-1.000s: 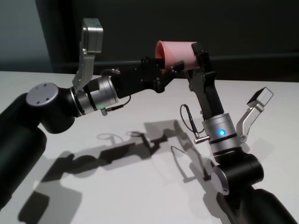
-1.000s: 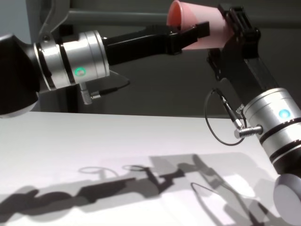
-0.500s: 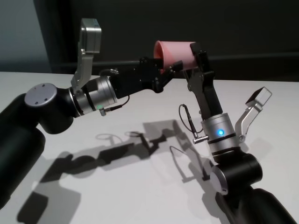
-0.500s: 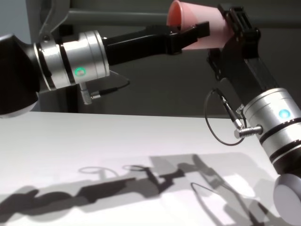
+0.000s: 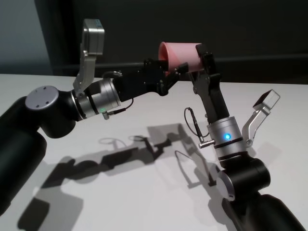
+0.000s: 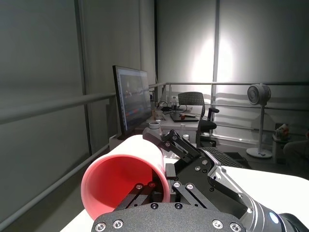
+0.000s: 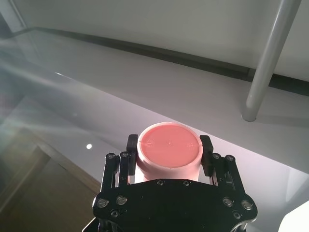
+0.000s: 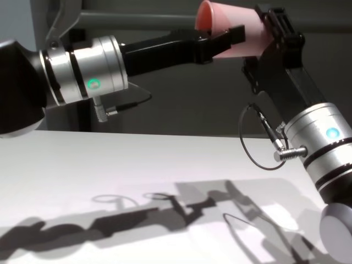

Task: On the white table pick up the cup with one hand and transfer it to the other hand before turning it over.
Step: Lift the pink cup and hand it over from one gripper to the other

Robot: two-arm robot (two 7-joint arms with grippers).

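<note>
The salmon-pink cup (image 5: 182, 55) is held high above the white table (image 5: 134, 202), lying on its side with its mouth toward my left. My right gripper (image 5: 202, 60) is shut on the cup's base; the right wrist view shows the base (image 7: 169, 145) between the two fingers (image 7: 131, 145). My left gripper (image 5: 174, 72) reaches in from the left and pinches the cup's wall at the rim. In the left wrist view the open mouth (image 6: 120, 179) faces the camera. The chest view shows the cup (image 8: 225, 14) between both grippers.
The arms' shadows fall on the table (image 8: 110, 165) beneath them. A dark wall with a rail (image 8: 137, 19) stands behind the table.
</note>
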